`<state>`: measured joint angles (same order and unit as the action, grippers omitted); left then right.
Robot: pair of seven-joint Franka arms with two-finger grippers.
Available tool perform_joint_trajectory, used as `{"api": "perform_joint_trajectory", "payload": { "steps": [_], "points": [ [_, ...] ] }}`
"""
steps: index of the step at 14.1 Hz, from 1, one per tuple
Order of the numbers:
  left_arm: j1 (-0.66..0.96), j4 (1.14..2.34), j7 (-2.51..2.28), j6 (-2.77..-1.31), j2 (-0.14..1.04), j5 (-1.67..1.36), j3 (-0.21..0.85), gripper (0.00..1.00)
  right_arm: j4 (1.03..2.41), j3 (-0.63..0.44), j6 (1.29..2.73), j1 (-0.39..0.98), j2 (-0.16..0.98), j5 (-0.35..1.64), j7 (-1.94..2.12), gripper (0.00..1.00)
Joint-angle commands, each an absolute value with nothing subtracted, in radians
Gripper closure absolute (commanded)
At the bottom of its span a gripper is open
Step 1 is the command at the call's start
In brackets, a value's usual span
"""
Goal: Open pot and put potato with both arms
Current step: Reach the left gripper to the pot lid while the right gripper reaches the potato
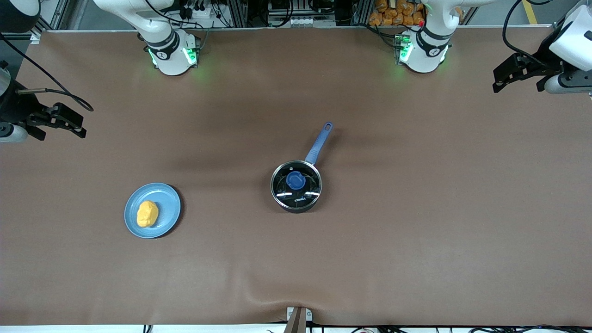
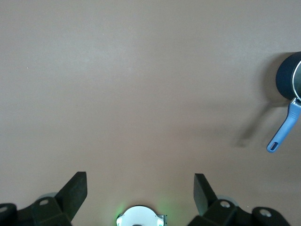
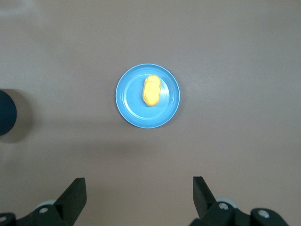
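1. You have nothing done yet, judging by how things lie: the pot (image 1: 296, 186) sits about mid-worktop with its glass lid (image 1: 296, 184) on and the blue knob (image 1: 295, 180) untouched at the centre of the lid. Its long blue handle (image 1: 319, 143) points away from the front camera, toward the bases.

2. Your potato (image 1: 147, 213) lies on the light-blue plate (image 1: 169, 203), well apart from the pot, toward the right arm's end of the worktop (image 1: 416, 231) and a little nearer the front camera than the pot.

3. Your left tool (image 1: 520, 74) hangs over the left arm's end of the worktop, well away from the pot. Its wrist view shows the fingers (image 2: 75, 190) spread apart with nothing between them, and only the pot's edge and handle at the side of the picture.

4. Your right tool (image 1: 58, 121) hangs over the right arm's end of the worktop, fingers (image 3: 74, 193) likewise apart and empty. Its wrist camera looks down on the plate and potato.

5. What is left for you is the whole job, as I judge it: one tool lifts the lid by the knob, and the other picks the potato off the plate and drops it into the opened pot. The left arm looks better placed for the lid, the right for the potato.
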<state>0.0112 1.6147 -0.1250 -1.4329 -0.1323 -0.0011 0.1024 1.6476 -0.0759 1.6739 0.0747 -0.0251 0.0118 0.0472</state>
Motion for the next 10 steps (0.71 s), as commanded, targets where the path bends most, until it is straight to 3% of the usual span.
{"api": "perform_joint_trajectory", "payload": {
  "steps": [1, 5, 10],
  "points": [
    [0.006, 1.597, -0.137, -1.433, -0.132, 0.023, 0.11, 0.0, 1.649, -0.067, 1.669, 0.064, -0.035, 0.012, 0.038, 0.0],
    [0.011, 1.56, -0.133, -1.431, -0.106, 0.026, 0.109, 0.0, 1.649, -0.067, 1.669, 0.064, -0.035, 0.011, 0.04, 0.0],
    [0.053, 1.496, -0.182, -1.428, 0.014, 0.011, 0.153, 0.0, 1.66, -0.067, 1.701, 0.063, -0.026, 0.014, 0.038, 0.0]
  ]
}}
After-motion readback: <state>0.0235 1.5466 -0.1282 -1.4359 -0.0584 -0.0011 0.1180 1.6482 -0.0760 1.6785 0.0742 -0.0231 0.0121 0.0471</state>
